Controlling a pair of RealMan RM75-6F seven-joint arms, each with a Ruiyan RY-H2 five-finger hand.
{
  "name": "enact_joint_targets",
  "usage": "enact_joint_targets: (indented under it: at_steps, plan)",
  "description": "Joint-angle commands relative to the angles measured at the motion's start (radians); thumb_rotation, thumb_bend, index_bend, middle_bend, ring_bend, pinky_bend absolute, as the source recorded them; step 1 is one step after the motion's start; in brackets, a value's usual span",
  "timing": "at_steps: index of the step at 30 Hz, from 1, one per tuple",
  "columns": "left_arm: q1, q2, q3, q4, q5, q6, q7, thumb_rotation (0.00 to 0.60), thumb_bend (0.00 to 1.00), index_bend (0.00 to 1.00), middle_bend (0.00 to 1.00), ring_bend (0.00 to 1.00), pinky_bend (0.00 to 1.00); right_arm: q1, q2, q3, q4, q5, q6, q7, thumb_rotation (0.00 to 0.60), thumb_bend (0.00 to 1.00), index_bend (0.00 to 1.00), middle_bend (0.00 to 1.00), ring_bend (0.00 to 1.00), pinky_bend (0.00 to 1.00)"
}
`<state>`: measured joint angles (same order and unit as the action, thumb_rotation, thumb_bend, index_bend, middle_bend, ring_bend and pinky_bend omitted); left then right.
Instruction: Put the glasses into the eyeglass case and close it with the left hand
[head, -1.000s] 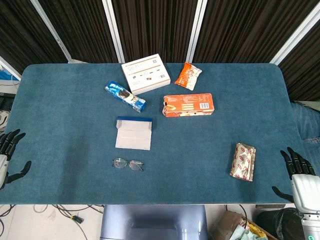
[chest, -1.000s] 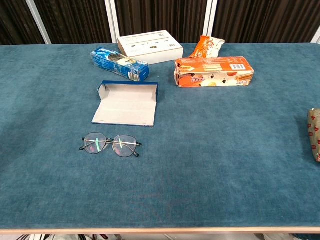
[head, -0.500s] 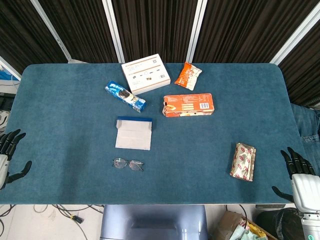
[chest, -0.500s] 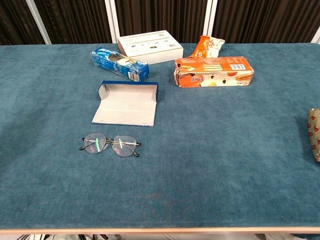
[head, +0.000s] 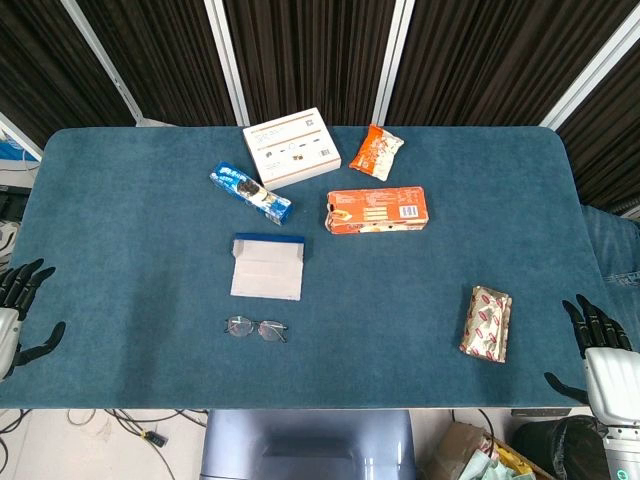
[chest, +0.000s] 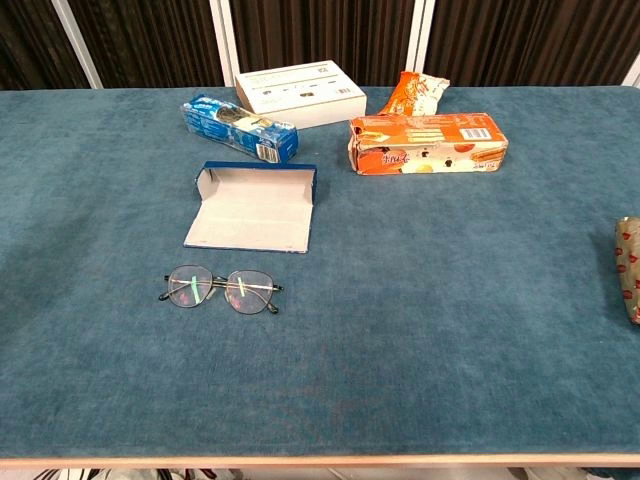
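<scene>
Head view shows the left robot hand (head: 18, 315) over the counter's (head: 140, 230) left end, fingers spread and holding nothing; the right robot hand (head: 598, 355) likewise has its fingers over the right end, apart and empty. Neither appears in the chest view.

Take the case (head: 267, 267) as the landmark. It lies open, lid flap folded back on the far side, pale lining facing up. The glasses (head: 256, 328) lie just nearside of the case, a little to its left, apart from it, and they seem to lie flat with the lenses facing the robot. Beyond the case sit a blue pack (head: 250, 193), a white box (head: 291, 147), an orange box (head: 376, 210) and an orange bag (head: 376, 152); a foil pack (head: 486, 322) lies well to the case's right.

Nothing has been grasped yet, so the step in hand is the reach for the glasses. I would bring the left robot hand in from the case's left, low over the cloth, and pinch the frame at the bridge or a temple hinge rather than pressing on a lens. The thin wire frame on soft felt will likely slide, so close gently and lift straight. Then carry it the short way into the tray, lay it lengthwise, and fold the flap toward the robot.
</scene>
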<state>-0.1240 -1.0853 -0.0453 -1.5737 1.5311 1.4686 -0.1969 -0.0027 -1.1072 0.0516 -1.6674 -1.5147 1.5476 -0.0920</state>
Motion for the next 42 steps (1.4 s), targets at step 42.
enact_joint_targets:
  at_steps: [42]
  plan:
    - [-0.663,-0.394,-0.094,-0.187,-0.844,-0.46,0.853,0.6,0.34,0.43,0.05,0.0,0.0,-0.001,-0.001,0.007,-0.018,0.045,-0.024,0.013,0.6,0.12,0.07,0.0,0.1,0.16]
